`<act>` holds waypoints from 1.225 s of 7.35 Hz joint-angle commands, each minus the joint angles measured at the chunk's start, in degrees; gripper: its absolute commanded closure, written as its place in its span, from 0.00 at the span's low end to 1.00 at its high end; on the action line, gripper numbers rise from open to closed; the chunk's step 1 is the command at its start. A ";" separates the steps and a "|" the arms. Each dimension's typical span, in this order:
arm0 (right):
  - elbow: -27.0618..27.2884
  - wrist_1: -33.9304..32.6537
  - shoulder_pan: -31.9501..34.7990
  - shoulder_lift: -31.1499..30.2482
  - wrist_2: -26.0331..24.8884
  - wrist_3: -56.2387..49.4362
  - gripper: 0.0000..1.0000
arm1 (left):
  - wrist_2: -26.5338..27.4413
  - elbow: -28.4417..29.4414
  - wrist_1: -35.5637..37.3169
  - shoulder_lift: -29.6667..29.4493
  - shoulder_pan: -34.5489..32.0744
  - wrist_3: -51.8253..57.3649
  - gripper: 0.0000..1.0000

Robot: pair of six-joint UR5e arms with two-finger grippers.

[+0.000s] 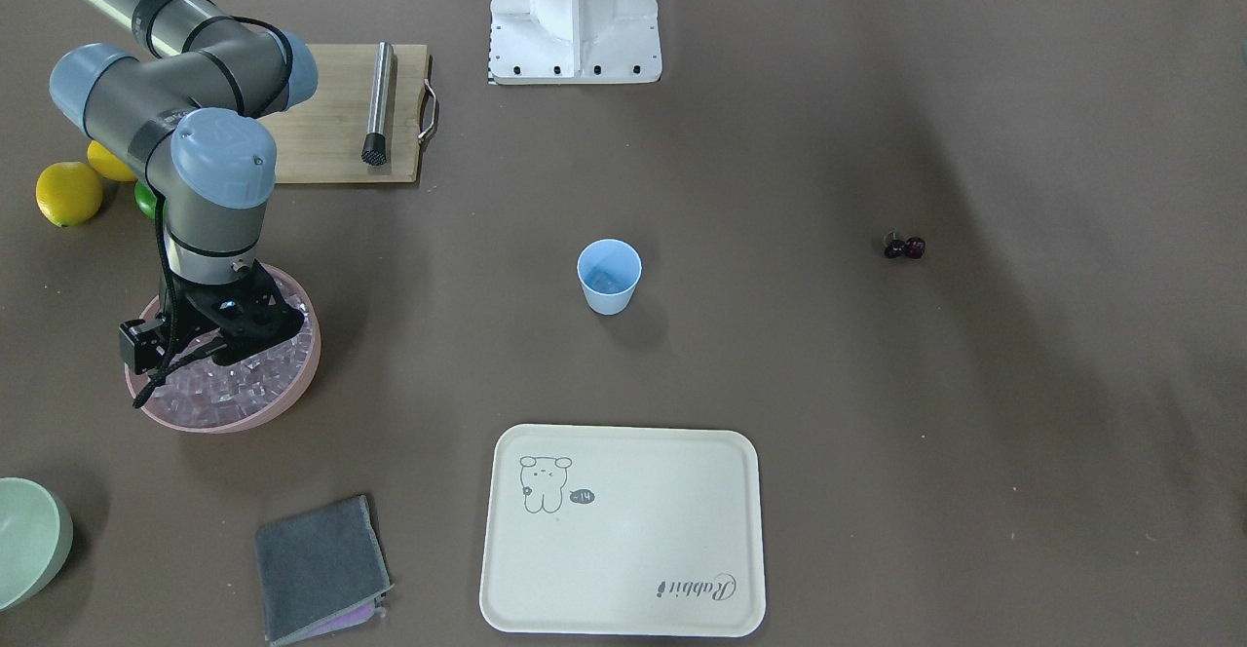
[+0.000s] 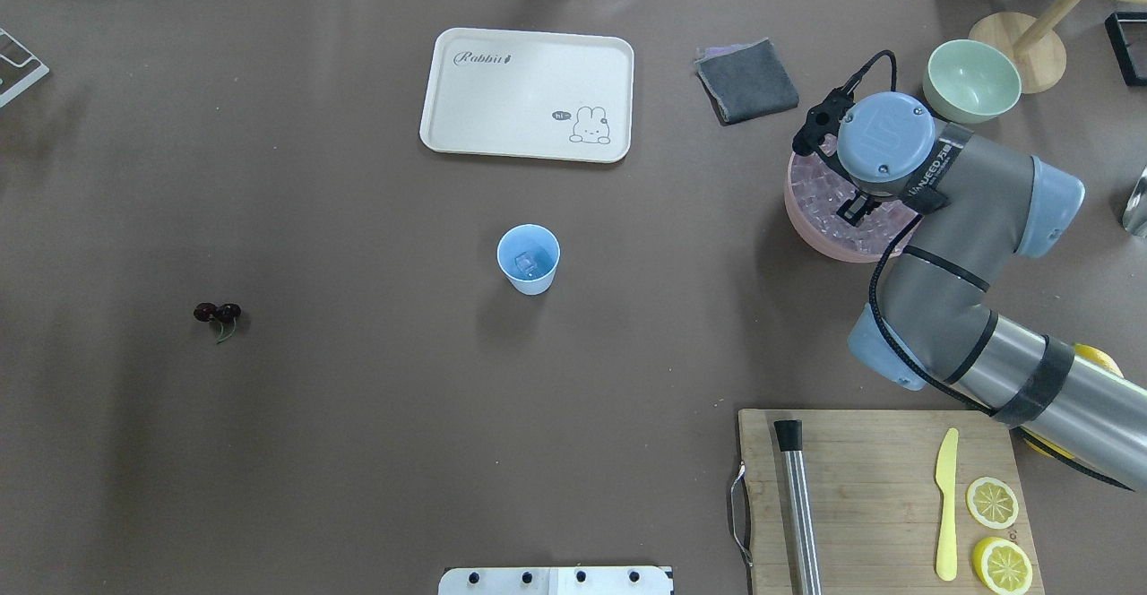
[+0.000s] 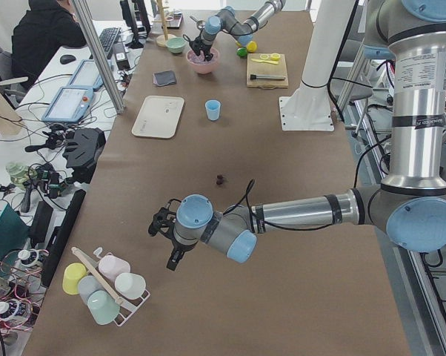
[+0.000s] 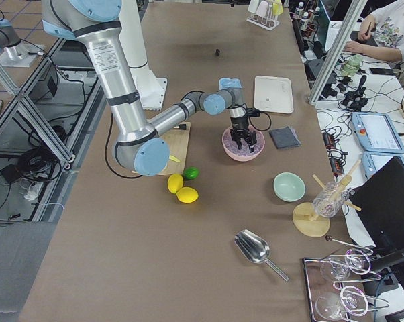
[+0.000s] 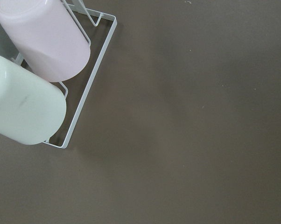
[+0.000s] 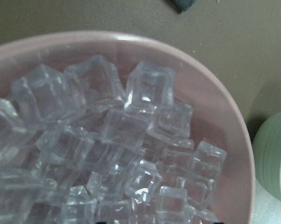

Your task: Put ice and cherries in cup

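Note:
The light-blue cup (image 1: pixel 609 277) stands upright mid-table and holds one ice cube (image 2: pixel 527 261). The dark cherries (image 1: pixel 904 247) lie alone on the table far from the cup, also in the overhead view (image 2: pixel 218 313). My right gripper (image 1: pixel 234 347) points down into the pink bowl (image 1: pixel 283 403), its jaws apart among the ice (image 6: pixel 126 126); I see no cube held. My left gripper (image 3: pixel 171 256) hovers over the table's far end near a cup rack. I cannot tell whether it is open or shut.
A cream tray (image 2: pixel 529 93) lies beyond the cup, with a grey cloth (image 2: pixel 746 80) and a pale green bowl (image 2: pixel 972 80) near the pink bowl. A cutting board (image 2: pixel 878 496) carries a metal muddler (image 2: pixel 797 505), a knife and lemon slices. The wire cup rack (image 5: pixel 84 93) is under the left wrist.

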 commanded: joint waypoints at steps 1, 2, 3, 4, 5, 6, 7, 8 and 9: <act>0.01 0.01 -0.24 0.21 0.00 0.00 0.63 | 0.00 0.57 -0.05 0.01 0.00 0.00 0.02; 0.10 0.10 -0.24 0.29 0.00 0.00 0.66 | 0.00 0.66 -0.13 0.01 0.00 0.00 0.02; 0.36 0.02 -0.24 0.30 0.00 0.00 0.69 | 0.00 0.83 -0.14 0.09 0.00 0.00 0.02; 0.54 0.01 -0.33 0.21 0.00 0.00 0.73 | 0.00 0.84 -0.14 0.18 0.00 0.00 0.02; 0.89 0.01 -0.24 0.12 0.00 0.09 0.84 | 0.00 1.10 -0.14 0.18 0.00 0.00 0.02; 1.41 0.01 -0.24 0.29 0.00 0.09 0.97 | 0.00 1.01 -0.14 0.18 0.00 0.00 0.02; 2.37 -0.16 -0.24 0.47 0.26 0.09 0.99 | 0.00 1.10 -0.14 0.18 0.09 0.09 0.02; 2.30 -0.16 -0.24 0.82 0.26 0.09 0.88 | -0.09 1.01 -0.14 0.18 0.00 0.00 0.02; 2.30 -0.16 0.19 0.91 0.26 0.09 0.43 | -0.09 1.01 -0.14 0.18 0.00 0.09 0.02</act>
